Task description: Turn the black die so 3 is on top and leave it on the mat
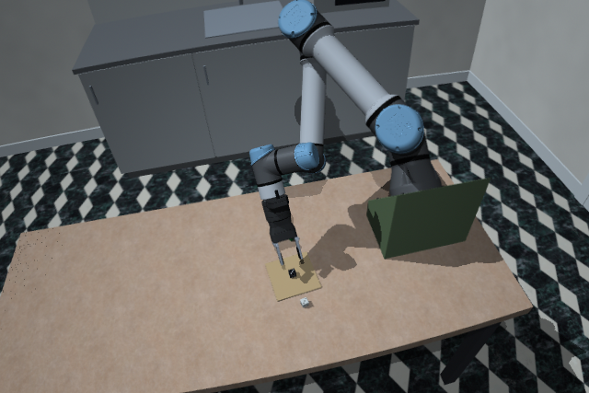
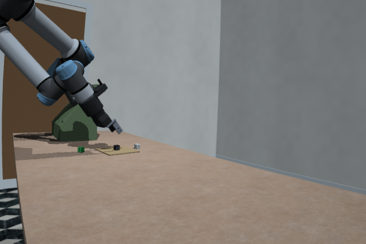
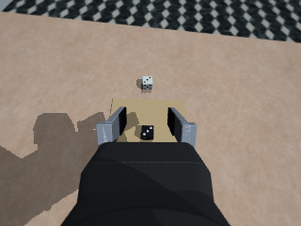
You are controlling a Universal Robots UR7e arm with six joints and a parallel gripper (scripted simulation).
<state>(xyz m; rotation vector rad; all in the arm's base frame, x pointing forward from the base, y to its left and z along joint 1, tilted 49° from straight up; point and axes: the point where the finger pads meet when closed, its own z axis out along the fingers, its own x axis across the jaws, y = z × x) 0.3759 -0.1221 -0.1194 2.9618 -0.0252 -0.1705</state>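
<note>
The black die [image 3: 148, 132] lies flat on the tan mat [image 3: 150, 120], with three white pips in a diagonal on its top face. It also shows in the top view [image 1: 292, 272] and the exterior view [image 2: 116, 147]. My gripper [image 3: 147, 115] is open and empty, tilted, and hangs a little above the die with a finger to each side in the wrist view. It also shows above the mat [image 1: 293, 280] in the top view [image 1: 290, 260] and in the exterior view [image 2: 115, 127].
A white die [image 3: 147, 82] [image 1: 305, 302] lies on the table just off the mat's front edge. A green die [image 2: 80, 149] lies on the table beyond the mat's other side. A green block [image 1: 428, 217] stands by the arm's base.
</note>
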